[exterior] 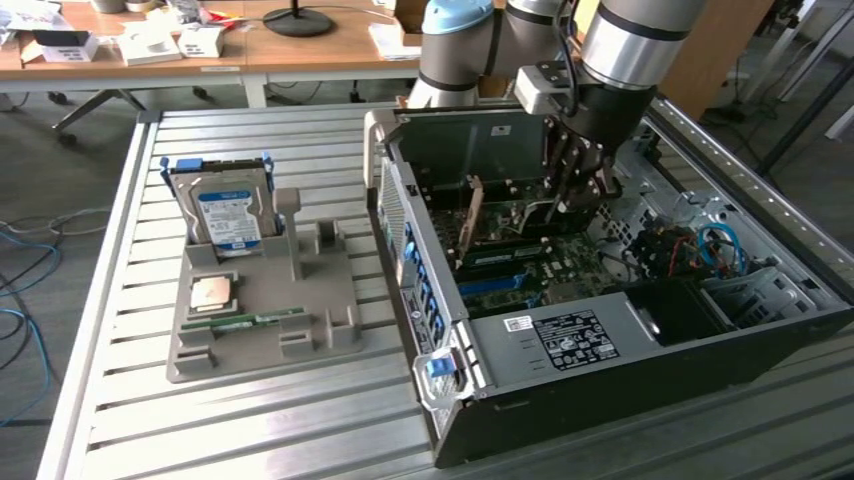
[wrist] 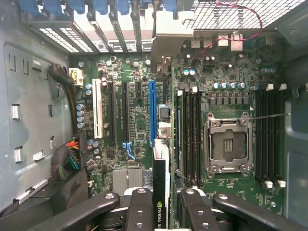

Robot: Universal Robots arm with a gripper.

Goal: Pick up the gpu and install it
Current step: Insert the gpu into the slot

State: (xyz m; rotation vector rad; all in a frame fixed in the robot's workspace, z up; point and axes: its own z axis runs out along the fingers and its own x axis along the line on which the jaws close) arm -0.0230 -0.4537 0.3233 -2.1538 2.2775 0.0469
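The gripper's (wrist: pixel 165 195) fingers (wrist: pixel 140 204) were part-closed, pinching the gpu (wrist: pixel 159 180) edge-on inside the open computer case (exterior: pixel 561 400), over its motherboard (wrist: pixel 130 125).

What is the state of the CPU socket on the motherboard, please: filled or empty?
Empty: the CPU socket shows bare contacts in its middle, with no chip seated in it.

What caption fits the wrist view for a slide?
Tool holding the gpu edge-on over the motherboard, next to the blue slot; CPU socket empty.
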